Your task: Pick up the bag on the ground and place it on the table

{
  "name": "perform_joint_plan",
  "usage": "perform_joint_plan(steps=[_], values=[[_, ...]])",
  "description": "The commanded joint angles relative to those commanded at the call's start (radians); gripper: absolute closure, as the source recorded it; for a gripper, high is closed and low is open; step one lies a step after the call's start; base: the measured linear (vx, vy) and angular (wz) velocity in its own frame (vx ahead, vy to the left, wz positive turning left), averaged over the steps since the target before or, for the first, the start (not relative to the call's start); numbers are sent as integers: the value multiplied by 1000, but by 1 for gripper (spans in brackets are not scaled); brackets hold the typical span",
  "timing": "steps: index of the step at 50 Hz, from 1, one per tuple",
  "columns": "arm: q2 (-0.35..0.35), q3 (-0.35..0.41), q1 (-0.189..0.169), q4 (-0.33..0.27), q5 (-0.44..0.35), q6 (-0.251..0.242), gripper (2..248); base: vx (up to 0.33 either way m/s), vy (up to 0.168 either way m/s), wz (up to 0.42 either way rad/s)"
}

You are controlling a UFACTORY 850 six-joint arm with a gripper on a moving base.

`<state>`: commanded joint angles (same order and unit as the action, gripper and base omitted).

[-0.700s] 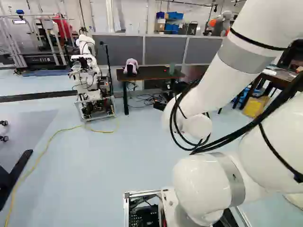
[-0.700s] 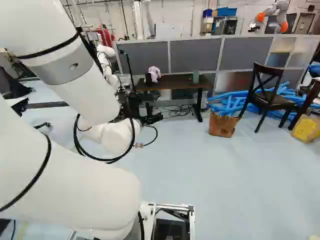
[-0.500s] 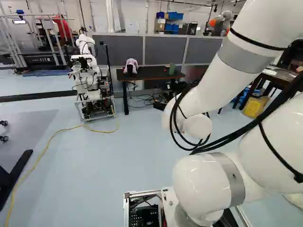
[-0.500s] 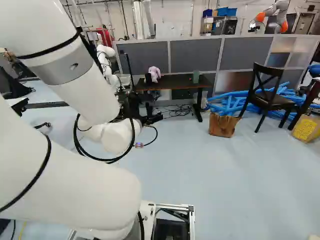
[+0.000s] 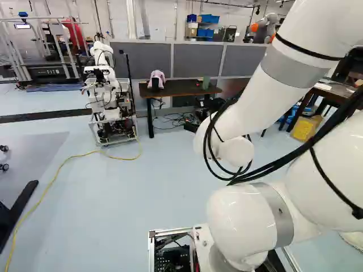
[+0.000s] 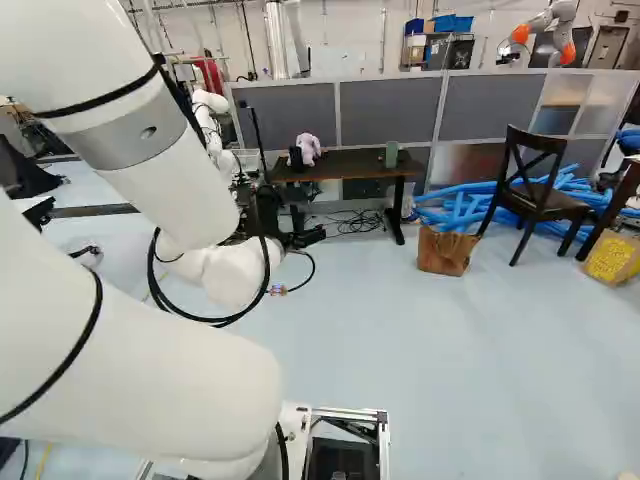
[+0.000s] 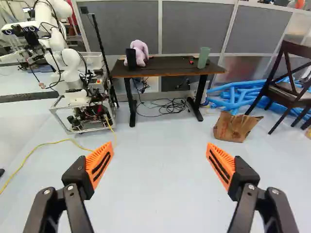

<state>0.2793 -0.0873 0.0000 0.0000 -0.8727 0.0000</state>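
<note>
Set wide apart at the orange-padded fingers (image 7: pixel 101 162).
Locate the crumpled brown paper bag (image 7: pixel 235 127) ahead of the fingers, on the floor (image 7: pixel 158 184) between the bench (image 7: pixel 167 67) and the dark wooden chair (image 6: pixel 545 203), near the blue tubes (image 7: pixel 233 98). Note a pink plush toy (image 7: pixel 141 51) beside a black object (image 7: pixel 130 58), plus a green cup (image 7: pixel 203 57), on the bench; find another robot (image 7: pixel 72 80) near the end opposite the bag.

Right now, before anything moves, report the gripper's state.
Black two-finger gripper with orange pads: open, fingers wide apart, holding nothing; the crumpled brown paper bag stands on the floor beyond it.
</note>
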Motion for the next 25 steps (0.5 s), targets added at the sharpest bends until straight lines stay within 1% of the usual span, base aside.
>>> perform_joint_plan(steps=[7, 25], values=[[0, 0, 0, 0, 0, 0, 3, 89, -6, 16], [0, 0, 0, 0, 0, 0, 3, 101, -36, -1]])
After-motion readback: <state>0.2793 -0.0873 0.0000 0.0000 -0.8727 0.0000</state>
